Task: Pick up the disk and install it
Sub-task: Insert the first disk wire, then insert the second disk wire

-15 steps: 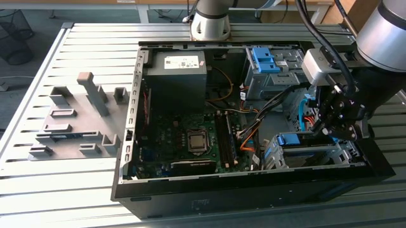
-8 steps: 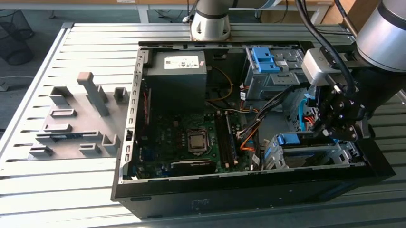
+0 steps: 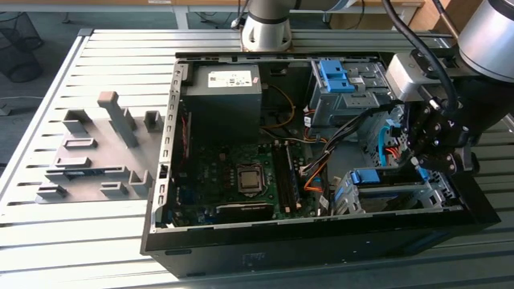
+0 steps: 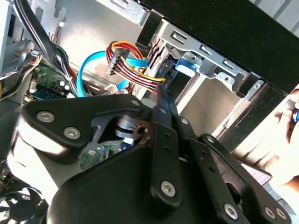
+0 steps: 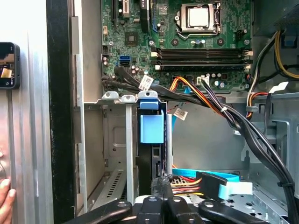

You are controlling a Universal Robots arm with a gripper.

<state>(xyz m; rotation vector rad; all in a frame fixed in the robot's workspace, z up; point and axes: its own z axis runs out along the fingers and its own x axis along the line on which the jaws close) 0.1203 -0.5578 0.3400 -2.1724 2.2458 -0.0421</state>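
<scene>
Grey slatted metal table [image 3: 96,54], carrying one open black tower case [image 3: 321,241] laid on its side; beside it, toward the exterior view's left, a grey fixture block [image 3: 88,159] with upright pegs. Case contents: dark grey box [image 3: 223,96] with a small white sticker; green board [image 5: 201,42] with a bare silver socket and empty slots; a metal cage with a blue latch [image 3: 336,77] at the far wall; a second grey cage [image 5: 117,140] at the near wall. The second cage holds the disk [image 5: 152,161], which stands on edge in its slot, the blue rail tab uppermost in the first wrist view, the long axis apparently running into the cage in line with the fingers. The black gripper [image 5: 161,184] hangs directly over the exposed end of the disk, at or just short of contact; which, I cannot tell. Jaws: drawn together, with nothing visibly clasped between them. By judgement, the disk sits largely within its bay, whether fully home is not visible. Loose items: a bundle of orange, yellow and black wires [image 5: 205,100] and a blue flat cable [image 4: 86,70] crossing near the cage. A hand [image 5: 3,198] shows outside the case wall.
</scene>
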